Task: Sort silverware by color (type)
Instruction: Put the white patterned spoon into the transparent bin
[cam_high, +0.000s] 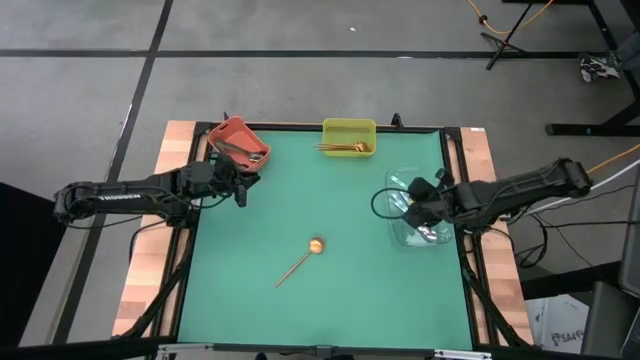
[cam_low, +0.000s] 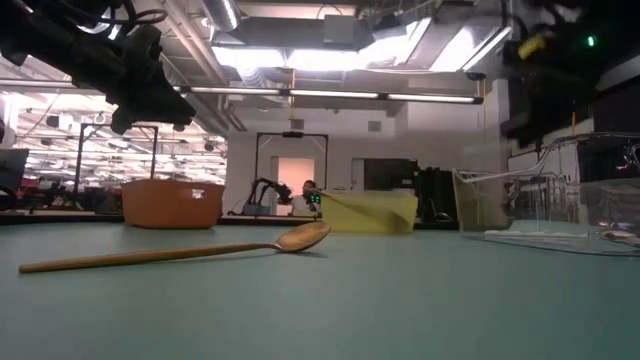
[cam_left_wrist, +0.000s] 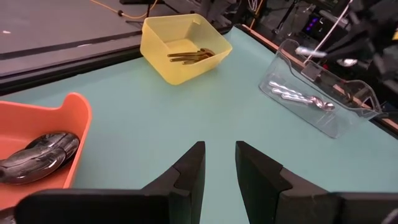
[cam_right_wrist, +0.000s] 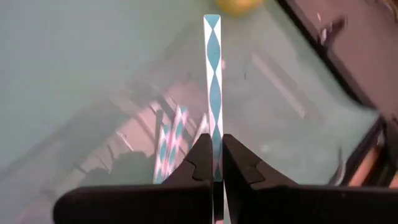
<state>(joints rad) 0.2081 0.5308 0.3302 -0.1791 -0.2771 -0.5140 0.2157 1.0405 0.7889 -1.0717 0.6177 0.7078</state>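
- High view: green table mat (cam_high: 330, 200) with wooden side boards. Orange plastic bin (cam_high: 238, 142) at the far left corner, dark spoons (cam_high: 243, 152) lying in it. Yellow plastic bin (cam_high: 349, 136) at the far edge, centre, with gold spoons (cam_high: 340, 148) inside. Clear plastic bin (cam_high: 420, 210) at the right edge.
- One gold spoon with long thin handle (cam_high: 298, 262) lies alone on the mat near the centre, bowl pointing toward the far right, well apart from all bins.
- Left gripper (cam_high: 240, 186) hangs just beside the orange bin, on its near side. Right gripper (cam_high: 415, 212) sits over the clear bin.
- Low view: the lone gold spoon (cam_low: 170, 253) lies flat on the mat in front. Orange bin (cam_low: 172, 203), yellow bin (cam_low: 368, 212) and clear bin (cam_low: 560, 205) stand behind it. Both arms hang dark overhead.
- Left wrist view: left gripper (cam_left_wrist: 219, 168) fingers parted with a narrow gap, nothing between them. Dark spoons (cam_left_wrist: 38, 155) in the orange bin (cam_left_wrist: 68, 134), gold spoons (cam_left_wrist: 191, 56) in the yellow bin (cam_left_wrist: 180, 45), shiny silver spoons (cam_left_wrist: 298, 98) in the clear bin (cam_left_wrist: 323, 93).
- Right wrist view: right gripper (cam_right_wrist: 215, 163) fingers clamped on the thin handle of an iridescent silver spoon (cam_right_wrist: 213, 81), which stands straight out past the fingertips. More iridescent handles (cam_right_wrist: 171, 146) lie beneath, in the clear bin.
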